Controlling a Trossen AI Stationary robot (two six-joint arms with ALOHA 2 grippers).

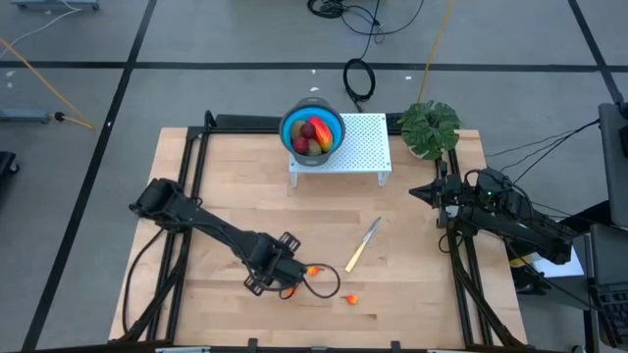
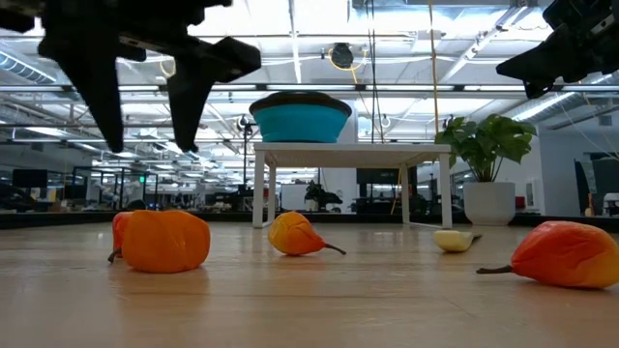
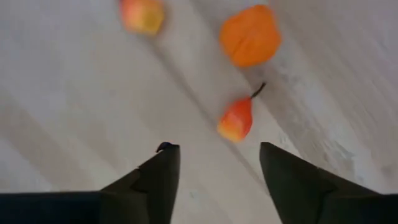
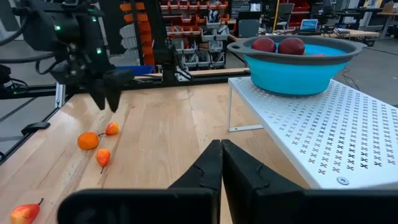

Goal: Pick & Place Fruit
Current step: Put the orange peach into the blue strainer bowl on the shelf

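Measured from the blue bowl on its white perforated stand at the back of the counter, the loose fruit lies well toward the front edge, and the left claw hangs there above it with its fingers spread wide and nothing between them. The bowl already holds several pieces, two dark red round ones among them; what is left on the wood is a small cluster of tiny orange fruit, of which the wrist camera shows a stemmed pear-shaped one just ahead of the fingertips, a rounder orange one beyond it and a paler one off to the side. To take the stemmed piece well, I would judge the claw needs to centre over its body rather than its thin stem, come straight down until the fingers straddle it, and close gently, since so small and rounded a thing may roll or squirt out; keeping clear of the neighbouring orange one matters too. The yellow-handled knife, lying to the right of the straight way from the cluster to the bowl, should be kept clear of on the carry. The right claw waits pinched shut off to the bowl's right side, beside the plant
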